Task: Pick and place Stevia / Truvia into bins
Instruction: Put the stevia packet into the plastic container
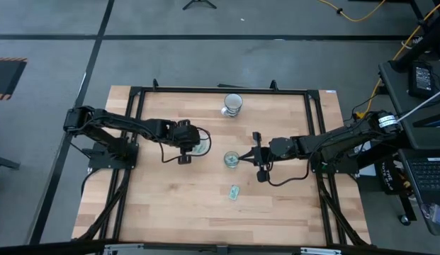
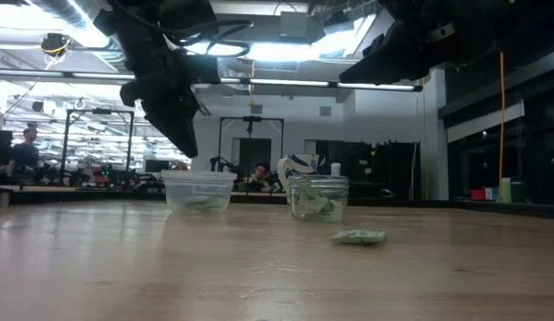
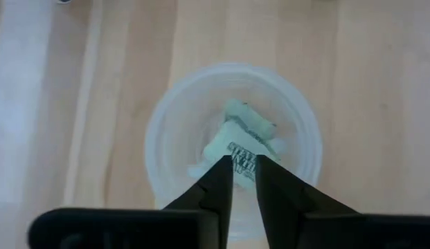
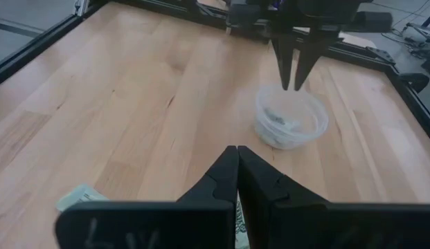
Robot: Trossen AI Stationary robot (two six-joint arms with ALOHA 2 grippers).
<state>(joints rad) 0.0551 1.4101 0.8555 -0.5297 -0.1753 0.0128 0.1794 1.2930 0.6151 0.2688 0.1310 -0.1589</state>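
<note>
The wider translucent cup (image 1: 202, 149) stands left of the table's middle with green-and-white packets (image 3: 246, 135) lying in it. My left gripper (image 3: 244, 169) hangs straight above this cup (image 4: 291, 119), fingers pointing down, open by a narrow gap, with nothing between them. The narrower clear cup (image 1: 232, 160) at mid-table also holds packets (image 2: 319, 207). My right gripper (image 4: 237, 149) is shut and held above the table just right of that cup. One loose packet (image 1: 234, 191) lies flat on the wood nearer the near edge (image 2: 358, 236).
An opaque ribbed cup (image 1: 233, 104) stands near the table's far edge. A black metal frame (image 1: 205, 90) runs along the table's far edge and sides. Bare wood lies around the loose packet and along the near edge.
</note>
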